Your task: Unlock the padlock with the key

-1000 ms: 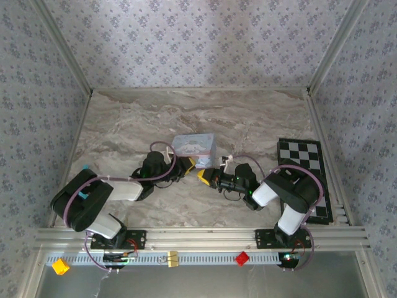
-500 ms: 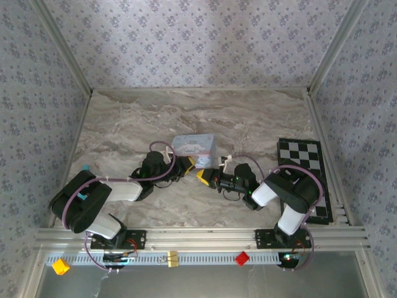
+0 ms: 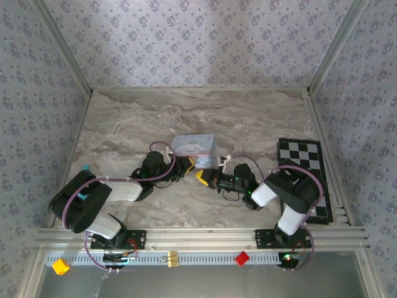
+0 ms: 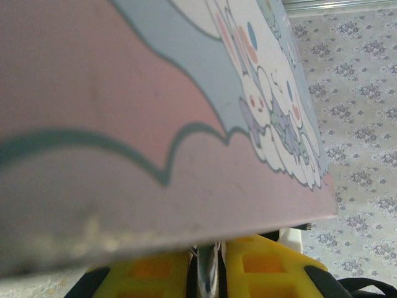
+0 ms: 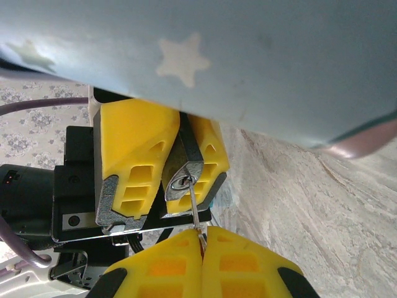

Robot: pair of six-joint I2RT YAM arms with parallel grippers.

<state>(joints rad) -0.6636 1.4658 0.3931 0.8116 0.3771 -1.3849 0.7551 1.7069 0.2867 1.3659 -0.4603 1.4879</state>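
Observation:
A tiny dark padlock (image 5: 183, 177) is pinched between the yellow fingers (image 5: 133, 155) of my left gripper (image 3: 186, 164), with its silver keyhole face turned toward the right gripper. My right gripper (image 5: 201, 239) is shut on a thin metal key (image 5: 195, 208), and the key's tip sits at the keyhole. In the left wrist view the left gripper (image 4: 208, 267) is shut on the padlock (image 4: 209, 278), just under the tin. Both grippers meet in front of the pale blue tin (image 3: 194, 148) at the table's middle.
The cartoon-printed tin (image 4: 155, 93) hangs close over both grippers, and its starred blue side (image 5: 248, 56) shows in the right wrist view. A black-and-white checkered board (image 3: 304, 167) lies at the right edge. Marble tabletop (image 3: 248, 118) stretches behind the tin.
The right gripper has crept slightly left toward the left gripper, bringing the key closer to the padlock. The left arm has stayed still.

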